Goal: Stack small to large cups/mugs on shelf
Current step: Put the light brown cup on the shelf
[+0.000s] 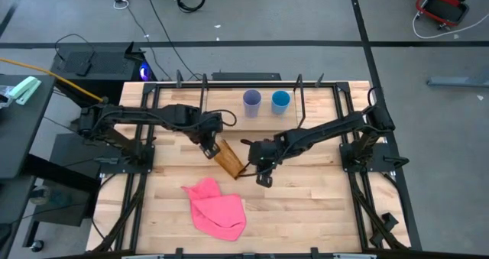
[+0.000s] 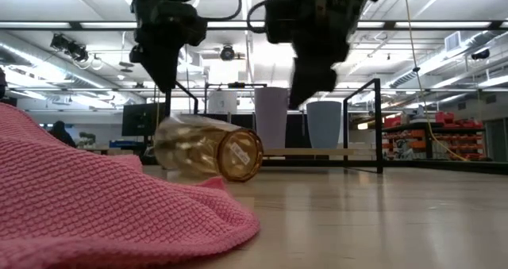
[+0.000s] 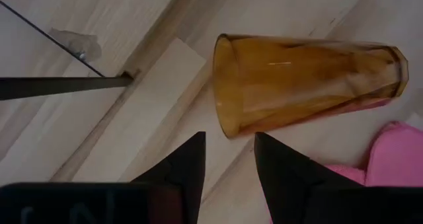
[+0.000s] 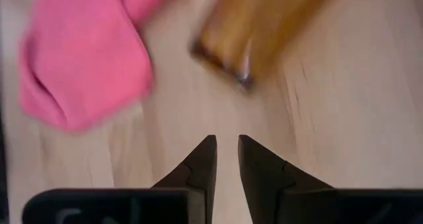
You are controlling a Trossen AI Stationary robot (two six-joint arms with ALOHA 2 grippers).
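Amber cup (image 3: 307,85) lies on its side on the desk (image 1: 306,205), just ahead of my left end effector (image 3: 229,159), fingers slightly spread, empty. Right end effector (image 4: 226,159) hovers near its base, narrowly parted. A nudge could roll it into the pink cloth (image 1: 216,206).

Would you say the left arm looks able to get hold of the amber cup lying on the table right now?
Probably yes: the left gripper hangs open right at the rim of the amber cup, which lies on its side, with nothing between them. The right gripper waits at its other end.

Grey floor (image 1: 306,14), bright ceiling lights (image 2: 79,19)
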